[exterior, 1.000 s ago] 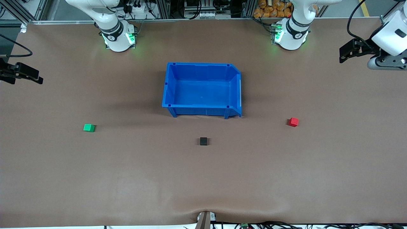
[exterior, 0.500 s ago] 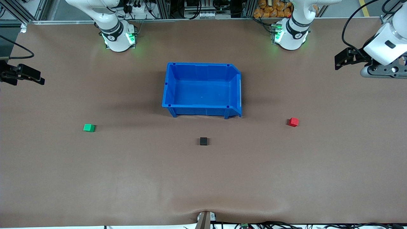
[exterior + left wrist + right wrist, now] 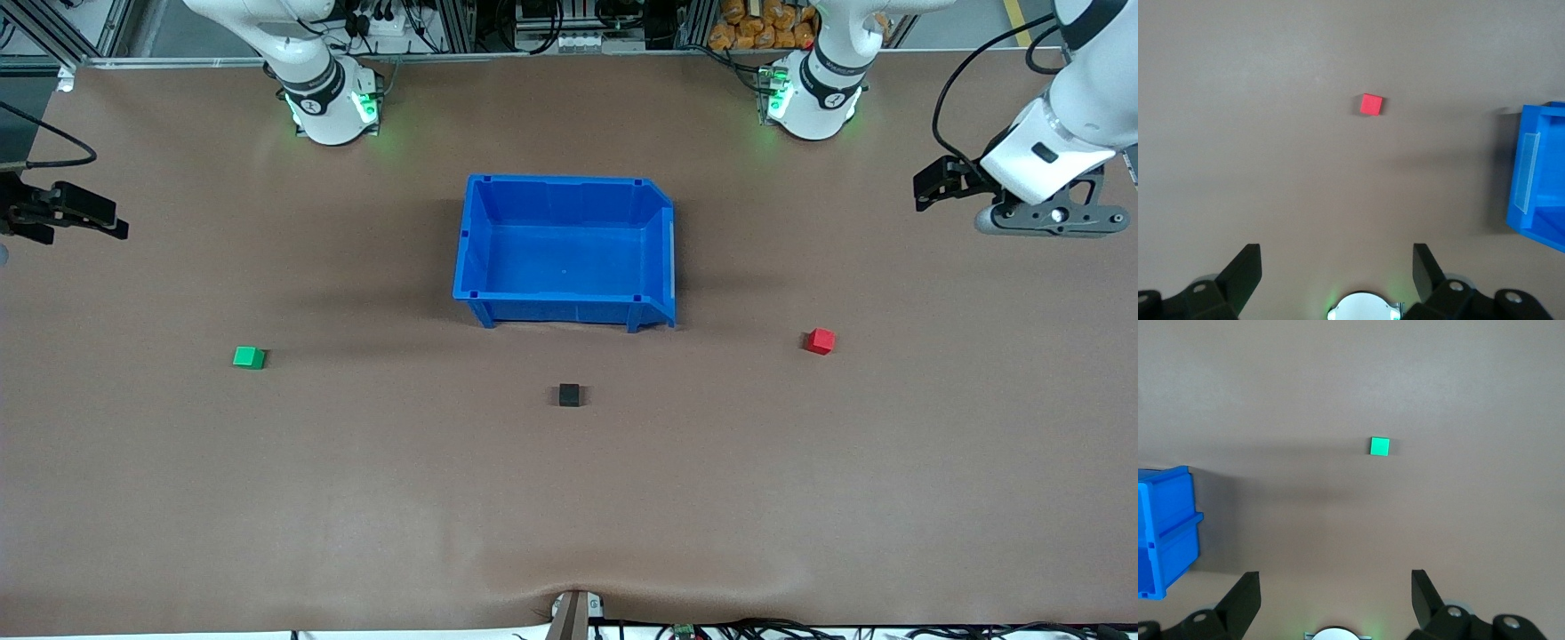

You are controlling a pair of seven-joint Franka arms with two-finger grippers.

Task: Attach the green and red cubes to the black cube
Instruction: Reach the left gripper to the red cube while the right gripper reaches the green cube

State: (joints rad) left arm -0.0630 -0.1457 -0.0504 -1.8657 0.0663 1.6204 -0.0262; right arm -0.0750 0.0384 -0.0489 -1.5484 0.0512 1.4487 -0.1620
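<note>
The black cube [image 3: 569,395] sits on the brown table, nearer the front camera than the blue bin [image 3: 566,304]. The green cube [image 3: 249,357] lies toward the right arm's end; it also shows in the right wrist view [image 3: 1379,446]. The red cube [image 3: 820,341] lies toward the left arm's end and shows in the left wrist view [image 3: 1371,105]. My left gripper [image 3: 929,188] is open and empty, high over the table at its own end [image 3: 1336,260]. My right gripper [image 3: 111,225] is open and empty, high over the table's other end [image 3: 1335,587].
The blue bin is open-topped, stands mid-table and holds nothing; its corner shows in the left wrist view [image 3: 1538,180] and the right wrist view [image 3: 1165,533]. The two arm bases [image 3: 331,98] [image 3: 811,93] stand along the table's edge farthest from the front camera.
My left gripper has moved inward over the table, toward the red cube's side. My right gripper has shifted slightly inward. The cubes and bin have not moved.
</note>
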